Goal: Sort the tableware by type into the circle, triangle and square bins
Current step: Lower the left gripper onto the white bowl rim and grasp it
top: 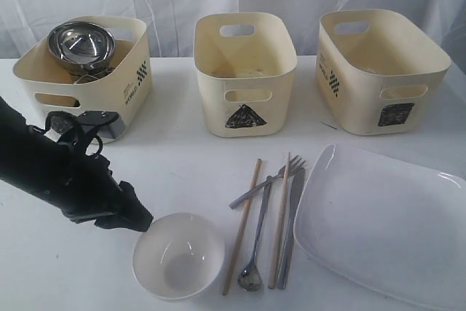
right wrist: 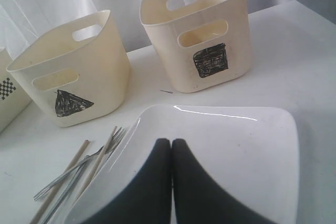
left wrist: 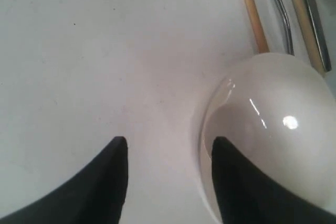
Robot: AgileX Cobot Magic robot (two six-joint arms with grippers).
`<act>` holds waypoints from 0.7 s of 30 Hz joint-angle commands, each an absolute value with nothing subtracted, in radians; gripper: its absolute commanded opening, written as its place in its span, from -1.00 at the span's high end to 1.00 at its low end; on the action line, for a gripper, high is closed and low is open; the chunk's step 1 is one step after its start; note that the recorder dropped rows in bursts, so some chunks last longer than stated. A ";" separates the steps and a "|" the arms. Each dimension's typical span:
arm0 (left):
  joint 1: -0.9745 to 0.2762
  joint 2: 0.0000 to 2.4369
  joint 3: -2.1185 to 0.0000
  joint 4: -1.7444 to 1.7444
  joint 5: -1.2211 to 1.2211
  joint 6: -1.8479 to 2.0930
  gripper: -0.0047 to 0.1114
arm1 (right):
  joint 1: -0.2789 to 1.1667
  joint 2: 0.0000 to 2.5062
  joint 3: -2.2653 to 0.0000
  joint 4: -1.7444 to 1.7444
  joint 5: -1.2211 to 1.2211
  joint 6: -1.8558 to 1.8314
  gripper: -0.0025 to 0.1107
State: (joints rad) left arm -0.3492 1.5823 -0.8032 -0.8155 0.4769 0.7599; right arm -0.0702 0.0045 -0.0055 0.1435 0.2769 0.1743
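One bin (top: 95, 85) reads WORLD | left jaws spread, right jaws closed | both empty

Three cream plastic bins (top: 95, 89) (top: 211, 107) (top: 357, 107); one round steel bowl (top: 80, 43); one round white bowl (top: 178, 256); two wooden chopsticks (top: 242, 223) (top: 280, 223); one steel spoon (top: 251, 278); one steel fork (top: 291, 165); one steel knife (top: 290, 231); one large white square plate (top: 386, 223).
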 commanded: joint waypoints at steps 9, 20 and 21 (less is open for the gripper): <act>-0.373 1.636 -0.839 -0.811 0.520 0.732 0.00 | -0.066 0.000 0.000 0.143 0.268 0.180 0.96; -0.411 1.645 -0.839 -0.799 0.531 0.732 0.00 | -0.066 0.000 0.000 0.143 0.268 0.180 0.96; -0.416 1.645 -0.839 -0.798 0.531 0.732 0.00 | -0.066 0.000 0.000 0.143 0.268 0.180 0.96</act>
